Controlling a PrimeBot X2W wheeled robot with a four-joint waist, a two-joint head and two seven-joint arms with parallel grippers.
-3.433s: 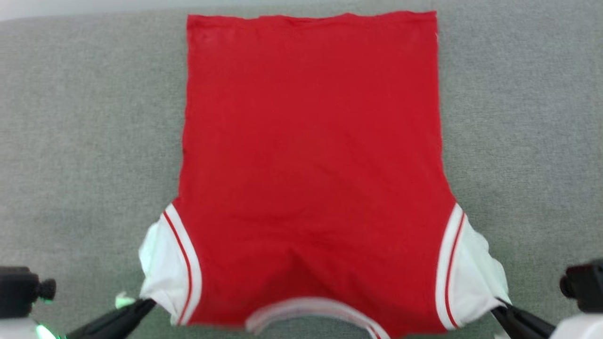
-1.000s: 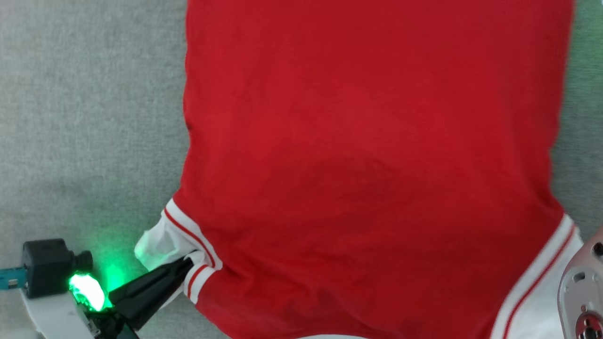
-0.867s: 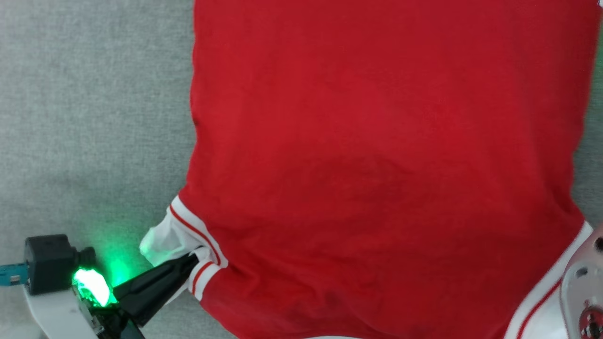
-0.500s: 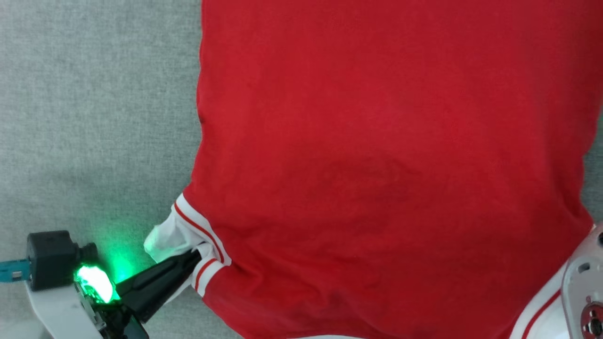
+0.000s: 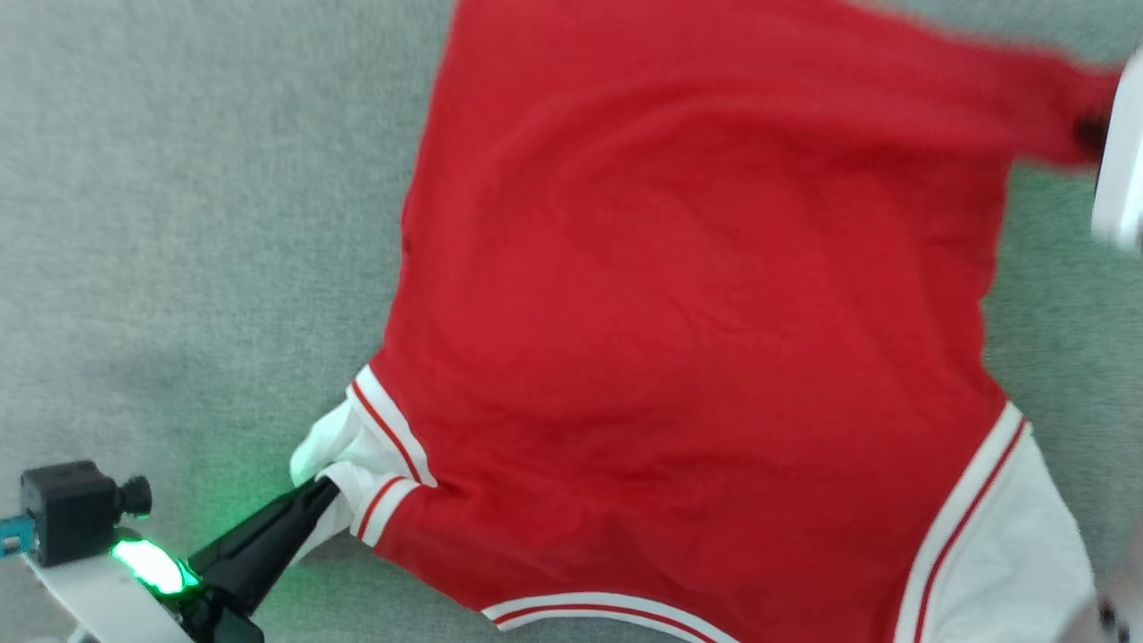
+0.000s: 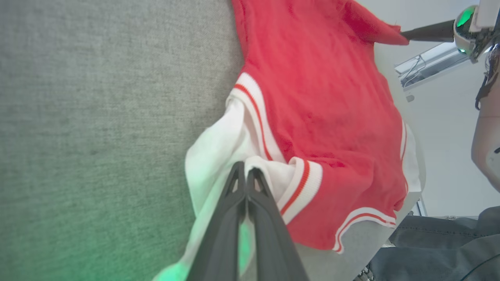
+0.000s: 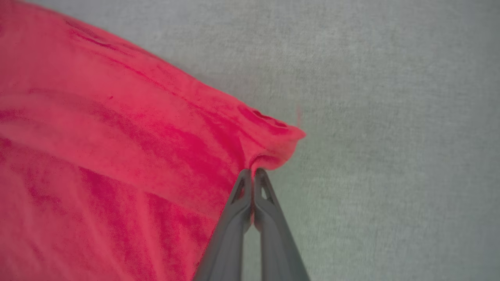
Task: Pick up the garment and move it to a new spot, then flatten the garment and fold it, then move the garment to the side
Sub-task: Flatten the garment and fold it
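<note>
**Fold step starting**

Left gripper [image 5: 320, 491] is clamped tight on the white short sleeve [image 5: 332, 451] at lower left. The red jersey T-shirt [image 5: 696, 313], with striped trim, lies back-up and mostly flat on the grey woven surface [image 5: 179, 223]. Right gripper [image 7: 253, 172], jaws closed, pinches the far red hem corner [image 7: 279, 140], probably raised a little, though the head view blurs there. Next move likely calls for letting go of the red corner, with the sleeve kept in the left gripper.

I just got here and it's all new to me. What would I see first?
A big red T-shirt lies spread over a grey cloth surface. The left fingers pinch its white sleeve at the lower left, beside a bright green light. The right fingers pinch a red corner at the upper right.
</note>
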